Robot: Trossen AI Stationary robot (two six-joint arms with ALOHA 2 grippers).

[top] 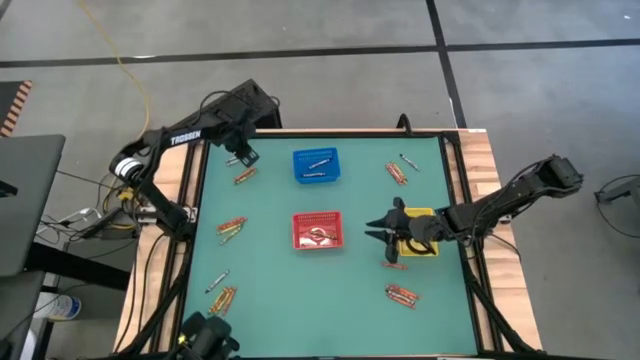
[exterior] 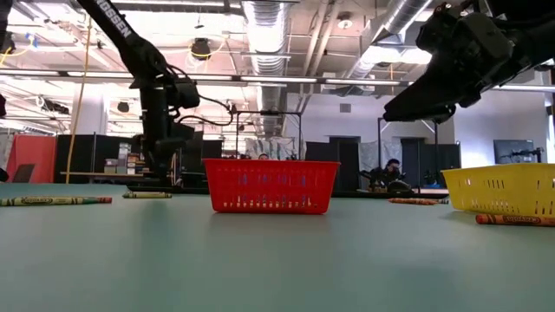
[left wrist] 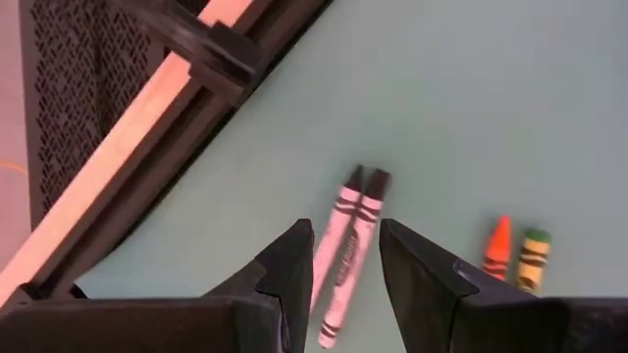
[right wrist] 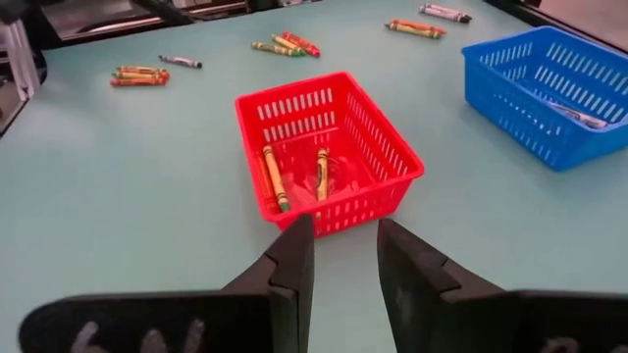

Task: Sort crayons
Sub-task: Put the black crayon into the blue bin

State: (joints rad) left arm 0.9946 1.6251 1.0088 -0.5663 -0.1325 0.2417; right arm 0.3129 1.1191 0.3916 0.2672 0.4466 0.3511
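Observation:
My left gripper (top: pixel 243 155) is open at the table's far left, low over two grey crayons (left wrist: pixel 355 201) lying side by side on the green mat. Its fingers stand on either side of them. An orange and a yellow-green crayon (left wrist: pixel 515 257) lie close by. My right gripper (top: pixel 380 235) is open and empty, held above the mat between the red basket (top: pixel 317 231) and the yellow basket (top: pixel 420 246), and points at the red one. The red basket (right wrist: pixel 329 147) holds a few crayons. The blue basket (top: pixel 316 166) holds grey ones.
Loose crayon groups lie at the far right (top: pixel 396 172), left (top: pixel 231 229), near left (top: pixel 222 298) and near right (top: pixel 402 294), and one lies by the yellow basket (top: pixel 394 265). A raised wooden and black frame (left wrist: pixel 147 137) edges the mat beside my left gripper.

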